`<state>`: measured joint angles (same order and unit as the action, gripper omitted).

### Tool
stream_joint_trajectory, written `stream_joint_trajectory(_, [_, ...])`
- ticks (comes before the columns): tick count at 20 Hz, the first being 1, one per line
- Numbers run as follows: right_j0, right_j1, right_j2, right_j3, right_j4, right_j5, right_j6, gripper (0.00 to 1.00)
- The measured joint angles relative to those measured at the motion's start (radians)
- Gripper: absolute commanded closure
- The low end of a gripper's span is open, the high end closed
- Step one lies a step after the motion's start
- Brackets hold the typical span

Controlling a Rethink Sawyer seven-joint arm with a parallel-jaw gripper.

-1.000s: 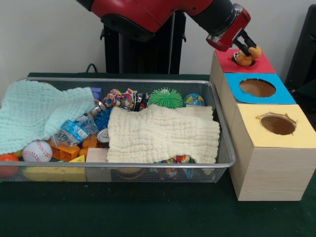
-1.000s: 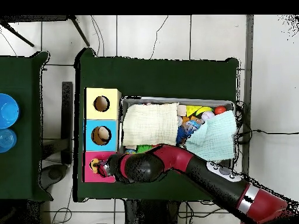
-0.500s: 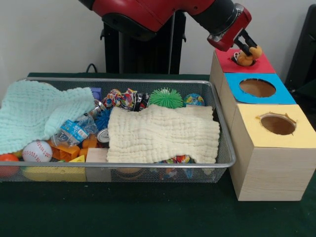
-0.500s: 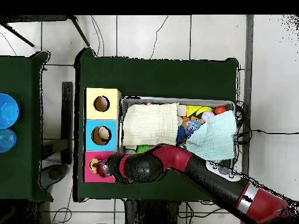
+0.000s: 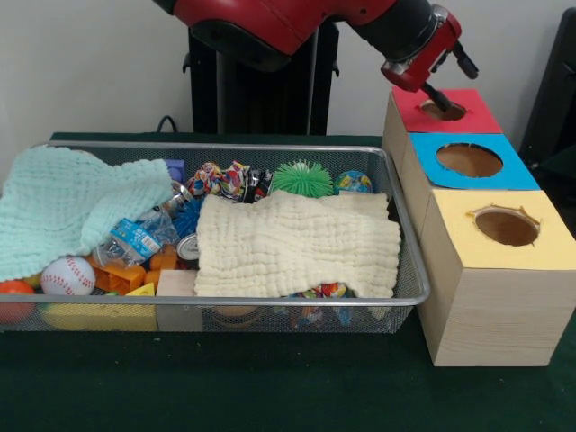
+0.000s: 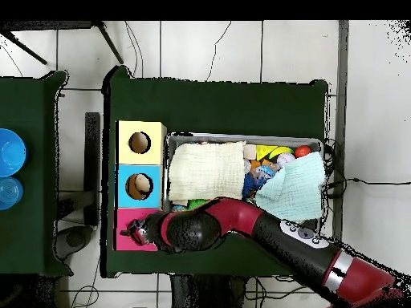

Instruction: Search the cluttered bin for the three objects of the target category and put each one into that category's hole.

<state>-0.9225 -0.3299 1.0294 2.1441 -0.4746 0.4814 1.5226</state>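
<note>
Gripper [image 5: 447, 79]: fingers spread apart, nothing between them; one finger points down at the rim of the hole, the other sticks out to the side.
Hole [image 5: 443, 111]: in the red face of the far box, right under the gripper; looks dark, I can't tell what lies inside.
Arm [image 5: 297, 20]: reaches from the pedestal across the bin's far corner to the red box.
Bin [image 5: 407, 236]: just beside the boxes, full; two cloths [image 5: 297, 243] cover much of the clutter.
Visible clutter: baseball [image 5: 67, 275], green spiky ball [image 5: 302, 177], small can [image 5: 188, 247].
Step, my guess: drop at the hole looks finished.
Next move: lift clear, swing over the bin, hunt for another target; cloths probably need shifting first.
</note>
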Motion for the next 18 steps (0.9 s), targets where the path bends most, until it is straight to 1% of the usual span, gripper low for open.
stream_joint_trajectory(5, [0.011,-0.008,-0.001,0.0,0.0,0.027,0.0,0.0])
stream_joint_trajectory(10, [0.038,-0.05,-0.008,0.0,0.0,0.078,0.0,0.0])
stream_joint_trajectory(11, [0.057,-0.083,-0.019,-0.001,0.0,0.11,0.0,0.0])
stream_joint_trajectory(13, [0.072,-0.112,-0.031,-0.004,-0.003,0.135,0.0,0.0])
stream_joint_trajectory(14, [0.11,-0.172,-0.061,-0.015,-0.02,0.186,0.0,0.0])
stream_joint_trajectory(18, [0.171,-0.27,-0.112,-0.04,-0.071,0.262,0.0,0.0])
